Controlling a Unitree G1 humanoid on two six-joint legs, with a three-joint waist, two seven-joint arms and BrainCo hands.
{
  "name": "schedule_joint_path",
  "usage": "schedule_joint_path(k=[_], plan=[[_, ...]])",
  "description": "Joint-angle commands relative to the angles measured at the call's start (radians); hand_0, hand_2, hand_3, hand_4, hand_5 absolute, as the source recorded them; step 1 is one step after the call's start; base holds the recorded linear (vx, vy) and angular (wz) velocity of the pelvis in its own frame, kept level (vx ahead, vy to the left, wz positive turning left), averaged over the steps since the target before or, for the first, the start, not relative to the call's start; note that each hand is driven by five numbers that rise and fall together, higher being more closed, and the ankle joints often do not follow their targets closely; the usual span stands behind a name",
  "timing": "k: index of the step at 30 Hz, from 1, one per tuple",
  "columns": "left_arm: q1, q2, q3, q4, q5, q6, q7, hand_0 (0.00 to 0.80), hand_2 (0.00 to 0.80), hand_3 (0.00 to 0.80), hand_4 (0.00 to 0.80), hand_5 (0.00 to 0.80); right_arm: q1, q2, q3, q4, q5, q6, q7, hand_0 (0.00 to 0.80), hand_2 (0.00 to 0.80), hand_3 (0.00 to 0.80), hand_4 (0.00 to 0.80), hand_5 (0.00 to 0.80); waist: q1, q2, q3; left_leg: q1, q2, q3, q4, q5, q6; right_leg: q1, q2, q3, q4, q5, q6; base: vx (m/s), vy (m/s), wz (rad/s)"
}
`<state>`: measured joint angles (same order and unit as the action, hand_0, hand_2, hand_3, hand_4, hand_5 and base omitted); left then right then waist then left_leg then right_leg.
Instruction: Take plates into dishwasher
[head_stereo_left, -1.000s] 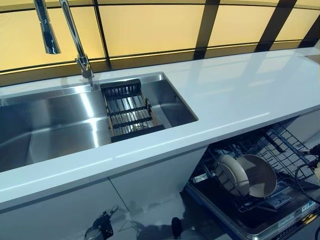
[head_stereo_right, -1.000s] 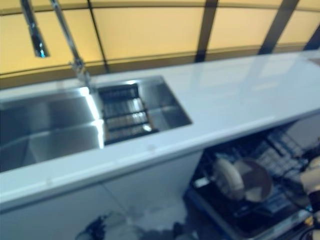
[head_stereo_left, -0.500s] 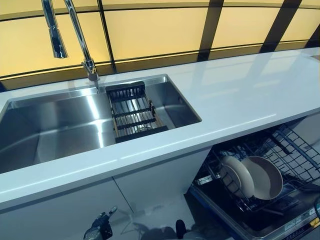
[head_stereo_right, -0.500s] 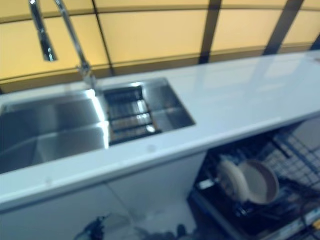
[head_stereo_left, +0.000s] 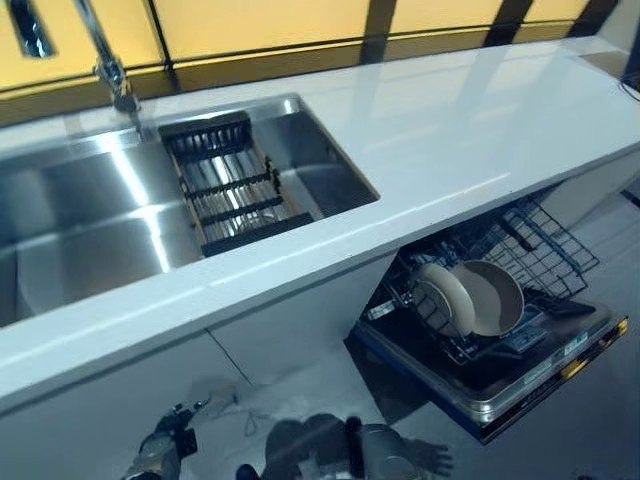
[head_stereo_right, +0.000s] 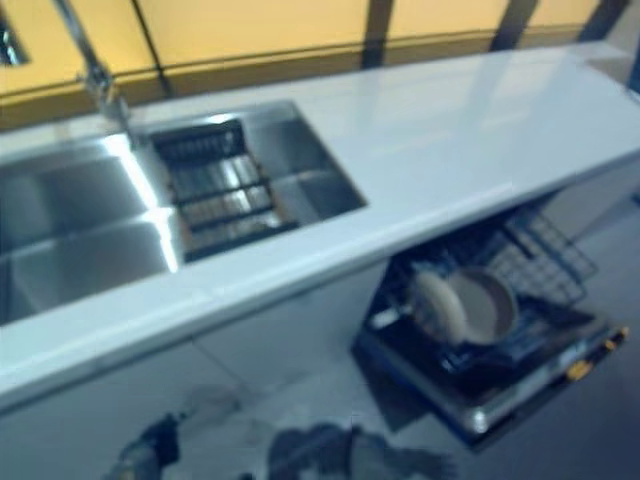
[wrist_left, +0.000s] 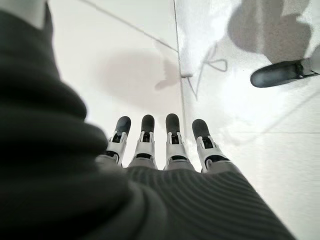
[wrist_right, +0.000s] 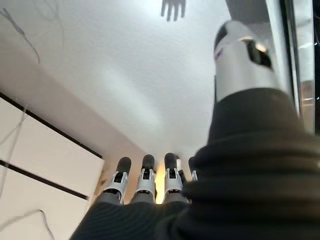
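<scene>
Plates (head_stereo_left: 468, 298): two, standing on edge side by side in the lower rack (head_stereo_left: 520, 255) of the open dishwasher (head_stereo_left: 490, 385), pale one nearer the sink side, tan bowl-like one just beside it, touching or nearly so. Rack is pulled out over the dropped dishwasher door, below the front edge of the white surface (head_stereo_left: 450, 130). Rack wire to the far side of the plates looks free of dishes; dark small items sit near the plates at the rack's front, too unclear to name. Surface above the dishwasher is bare up to its back edge by the yellow wall panels (head_stereo_left: 250, 20). Steel sink (head_stereo_left: 80, 220) is set into the surface, right next to the dishwasher, with a dark drain rack (head_stereo_left: 232, 185) at its dishwasher-side end and a faucet (head_stereo_left: 105, 60) behind it. White cabinet fronts (head_stereo_left: 290, 330) run under the sink beside the dishwasher; open floor (head_stereo_left: 560, 440) lies in front of the dishwasher door.

Left robot hand (wrist_left: 165, 150) hangs low by the cabinet front, fingers straight and apart, holding nothing. Right robot hand (wrist_right: 145, 185) also low over the floor, fingers extended in a row, empty.
</scene>
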<state>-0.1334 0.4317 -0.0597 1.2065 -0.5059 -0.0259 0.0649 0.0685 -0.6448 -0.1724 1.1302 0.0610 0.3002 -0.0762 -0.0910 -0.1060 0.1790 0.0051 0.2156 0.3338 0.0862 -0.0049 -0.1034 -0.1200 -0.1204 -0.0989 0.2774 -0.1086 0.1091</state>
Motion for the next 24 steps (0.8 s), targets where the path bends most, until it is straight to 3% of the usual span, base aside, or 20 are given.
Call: schedule_joint_path(k=[1, 2, 3, 6, 13, 16, 19, 22, 23, 24], plan=[[-0.079, 0.011, 0.012, -0.014, -0.038, -0.007, 0.002, 0.0, 0.0, 0.0, 0.0, 0.0, -0.145, -0.033, 0.067, 0.085, 0.087, -0.026, -0.017, 0.0, 0.0, 0.0, 0.0, 0.0, 0.057, -0.01, 0.001, -0.253, -0.062, -0.059, 0.149, -0.05, 0.103, 0.206, -0.037, 0.007, -0.198, 0.075, 0.05, -0.36, -0.285, -0.11], [-0.084, 0.014, 0.012, -0.015, -0.039, -0.005, 0.0, 0.0, 0.0, 0.0, 0.0, 0.0, -0.149, -0.032, 0.069, 0.088, 0.096, -0.024, -0.017, 0.0, 0.0, 0.0, 0.0, 0.0, 0.059, -0.012, 0.004, -0.258, -0.058, -0.061, 0.149, -0.044, 0.099, 0.211, -0.033, 0.005, -0.205, 0.074, 0.049, -0.372, -0.249, -0.23], [-0.101, 0.016, 0.007, -0.025, -0.037, -0.001, -0.009, 0.0, 0.0, 0.0, 0.0, 0.0, -0.158, -0.025, 0.07, 0.086, 0.137, -0.009, -0.027, 0.0, 0.0, 0.0, 0.0, 0.0, 0.068, -0.011, 0.011, -0.278, -0.046, -0.054, 0.131, 0.002, 0.094, 0.213, -0.017, 0.002, -0.219, 0.077, 0.043, -0.341, -0.188, -0.25], [-0.109, -0.004, -0.01, -0.043, -0.038, -0.008, -0.021, 0.0, 0.0, 0.0, 0.0, 0.0, -0.135, -0.003, 0.049, 0.075, 0.183, -0.008, -0.059, 0.0, 0.0, 0.0, 0.0, 0.0, 0.063, -0.005, 0.013, -0.269, -0.055, -0.043, 0.083, 0.03, 0.088, 0.229, 0.0, -0.001, -0.22, 0.056, 0.041, -0.276, -0.108, -0.03], [-0.097, -0.02, -0.004, -0.024, -0.007, -0.028, 0.01, 0.0, 0.0, 0.0, 0.0, 0.0, -0.103, 0.035, 0.001, 0.099, 0.267, -0.026, -0.084, 0.0, 0.0, 0.0, 0.0, 0.0, 0.071, 0.013, -0.004, -0.237, -0.08, -0.096, -0.009, 0.075, 0.085, 0.227, 0.045, 0.008, -0.138, -0.026, 0.003, -0.188, -0.089, 0.18], [-0.071, 0.001, 0.035, 0.005, -0.048, -0.032, 0.018, 0.0, 0.0, 0.0, 0.0, 0.0, -0.103, 0.021, 0.006, 0.129, 0.236, 0.0, -0.056, 0.0, 0.0, 0.0, 0.0, 0.0, 0.091, 0.039, -0.002, -0.233, -0.053, -0.128, -0.091, 0.158, 0.041, 0.217, 0.1, 0.002, -0.088, -0.078, -0.043, -0.16, -0.161, 0.11], [0.004, 0.004, 0.098, 0.005, -0.069, -0.024, 0.015, 0.0, 0.0, 0.0, 0.0, 0.0, -0.1, -0.01, 0.001, 0.15, 0.202, 0.057, -0.024, 0.0, 0.0, 0.0, 0.0, 0.0, 0.116, 0.044, 0.011, -0.273, -0.029, -0.136, -0.172, 0.21, 0.002, 0.242, 0.143, -0.012, -0.119, -0.073, -0.069, -0.139, -0.171, 0.17], [0.049, -0.016, 0.157, 0.032, -0.091, -0.044, -0.001, 0.0, 0.0, 0.0, 0.0, 0.0, -0.087, -0.013, -0.009, 0.195, 0.16, 0.077, -0.039, 0.0, 0.0, 0.0, 0.0, 0.0, 0.108, 0.029, 0.024, -0.234, -0.034, -0.078, -0.03, 0.162, 0.014, 0.242, 0.121, -0.071, -0.199, -0.004, -0.082, -0.276, -0.186, 0.05], [0.048, -0.02, 0.162, 0.029, -0.092, -0.043, -0.004, 0.0, 0.0, 0.0, 0.0, 0.0, -0.08, -0.015, -0.019, 0.21, 0.159, 0.076, -0.038, 0.0, 0.0, 0.0, 0.0, 0.0, 0.099, 0.02, 0.021, -0.219, -0.031, -0.049, 0.05, 0.124, 0.02, 0.234, 0.103, -0.104, -0.228, 0.022, -0.086, -0.26, -0.152, 0.2], [0.043, -0.031, 0.161, 0.025, -0.08, -0.045, -0.002, 0.0, 0.0, 0.0, 0.0, 0.0, -0.071, -0.014, -0.031, 0.231, 0.172, 0.071, -0.043, 0.0, 0.0, 0.0, 0.0, 0.0, 0.087, 0.007, 0.015, -0.178, -0.038, -0.036, 0.117, 0.048, 0.024, 0.229, 0.079, -0.132, -0.254, 0.038, -0.083, -0.227, -0.113, 0.36]])
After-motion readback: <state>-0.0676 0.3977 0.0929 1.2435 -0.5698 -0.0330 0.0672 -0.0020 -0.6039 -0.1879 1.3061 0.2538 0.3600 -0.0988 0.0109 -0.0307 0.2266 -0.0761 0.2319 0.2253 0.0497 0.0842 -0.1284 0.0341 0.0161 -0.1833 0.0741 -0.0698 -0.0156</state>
